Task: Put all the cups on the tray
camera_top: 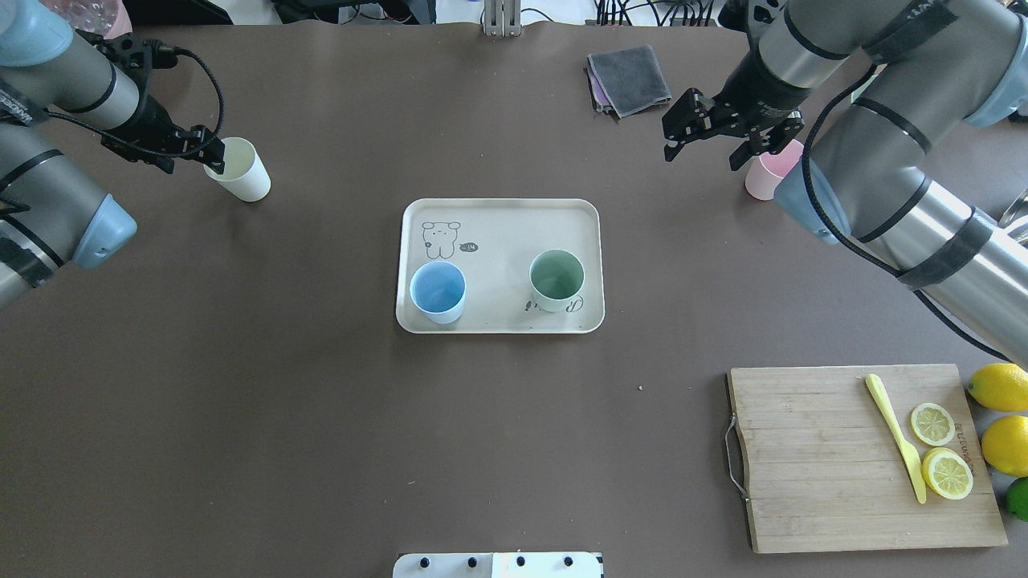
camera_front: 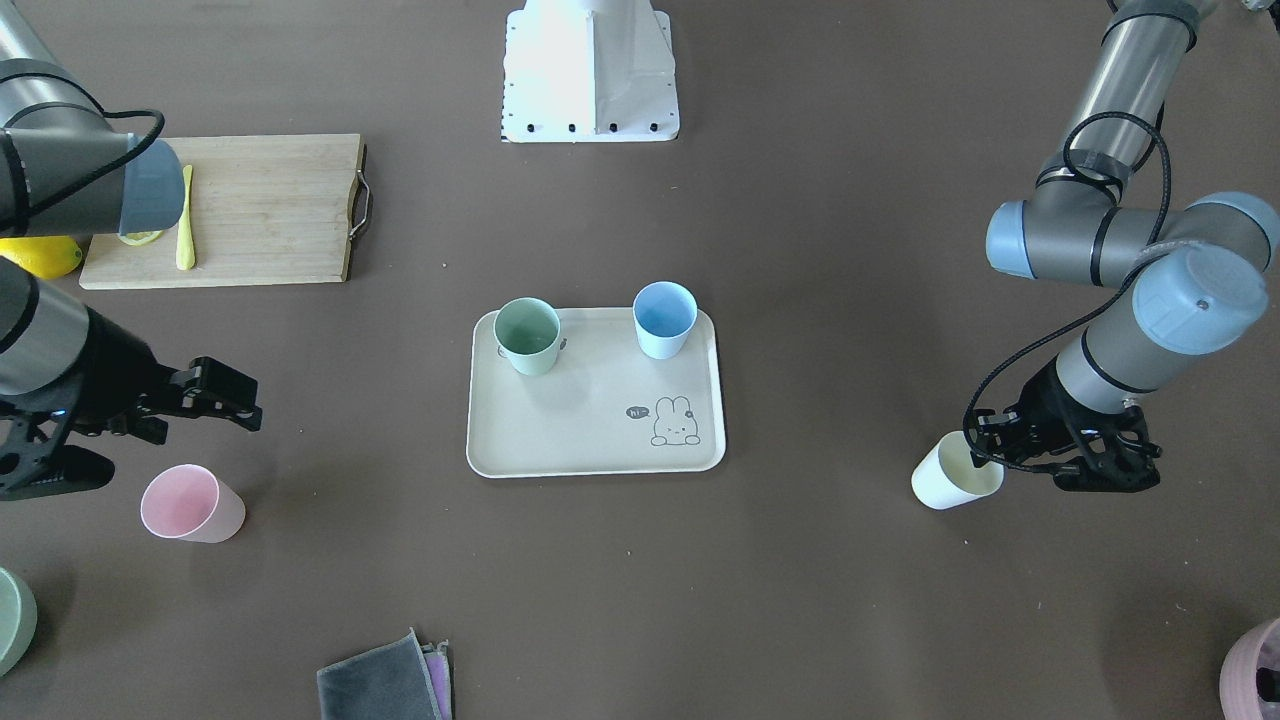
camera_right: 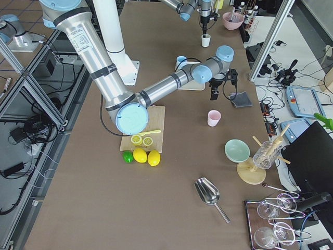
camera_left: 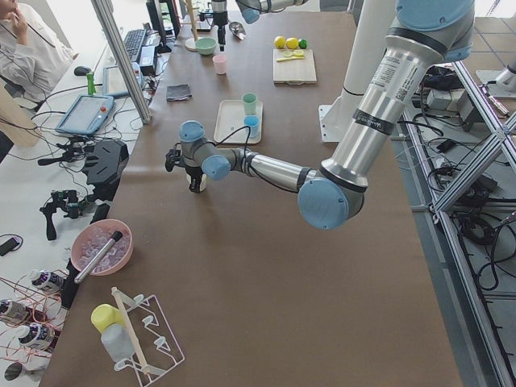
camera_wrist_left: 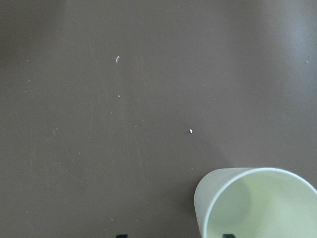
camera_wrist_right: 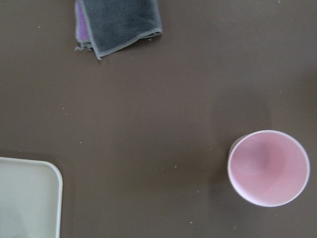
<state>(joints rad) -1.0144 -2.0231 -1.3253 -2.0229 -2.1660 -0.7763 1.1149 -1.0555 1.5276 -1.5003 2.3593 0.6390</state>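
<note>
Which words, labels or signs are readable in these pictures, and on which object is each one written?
"hi": in the dark speech bubble beside the bunny drawing on the tray.
Script word on the tray: mostly hidden by the green cup, not readable.
Mark along the cutting board's edge: too blurred to read.
Lettering on the left arm: too small to read.

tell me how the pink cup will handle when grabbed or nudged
The pink cup looks empty, so it is probably light. It stands upright on a base narrower than its rim, so a push near the rim may tip it, and it would likely roll in a curve. Its matte wall seems stiff and not very slippery.
</note>
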